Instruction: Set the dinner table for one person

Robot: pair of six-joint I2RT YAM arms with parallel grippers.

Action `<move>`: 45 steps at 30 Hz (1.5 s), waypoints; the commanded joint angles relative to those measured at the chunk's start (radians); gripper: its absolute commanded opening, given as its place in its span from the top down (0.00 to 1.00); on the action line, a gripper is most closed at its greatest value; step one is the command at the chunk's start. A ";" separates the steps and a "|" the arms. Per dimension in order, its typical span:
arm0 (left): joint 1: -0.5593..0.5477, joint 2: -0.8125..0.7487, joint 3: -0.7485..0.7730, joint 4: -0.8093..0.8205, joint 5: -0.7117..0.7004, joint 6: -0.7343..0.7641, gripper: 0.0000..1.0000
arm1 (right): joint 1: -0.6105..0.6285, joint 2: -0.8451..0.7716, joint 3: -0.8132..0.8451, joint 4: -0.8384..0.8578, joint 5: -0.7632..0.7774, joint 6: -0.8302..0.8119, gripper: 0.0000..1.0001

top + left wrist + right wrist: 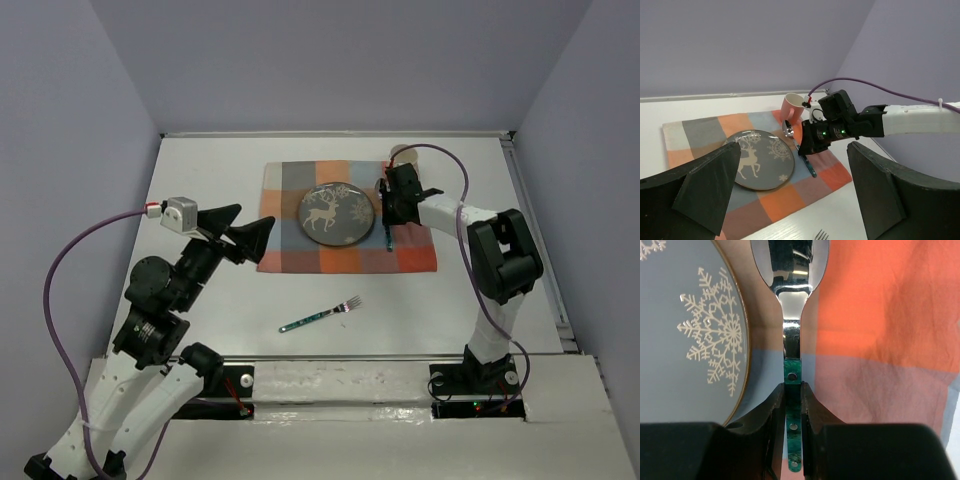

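The white dinner table (pixel 210 170) carries an orange-and-blue checked mat (pixel 290 255) with a grey reindeer plate (pixel 339 214) on it. My right gripper (pixel 389 212) is low over the mat just right of the plate, shut on the green handle of a spoon (pixel 792 320); its fingers (pixel 774 410) press both sides of the handle, and the spoon points toward the far edge beside the plate (pixel 685 330). A green-handled fork (pixel 322 315) lies on the bare table in front of the mat. My left gripper (pixel 247 236) is open and empty, raised left of the mat.
A pink cup (pixel 402 155) stands at the mat's far right corner, just behind the right gripper; it also shows in the left wrist view (pixel 792 107). A raised rail (pixel 535 230) runs along the table's right edge. Walls close off the back and sides.
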 commanded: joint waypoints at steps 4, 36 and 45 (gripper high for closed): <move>0.014 0.012 -0.006 0.050 0.010 0.006 0.01 | -0.004 0.031 0.061 0.055 0.051 0.019 0.96; -0.109 0.536 -0.078 -0.381 0.193 -0.175 0.01 | -0.004 -0.599 -0.365 0.205 -0.296 0.108 0.50; -0.379 0.719 -0.035 -0.450 -0.041 -0.177 0.01 | -0.004 -0.771 -0.394 0.179 -0.286 0.115 0.49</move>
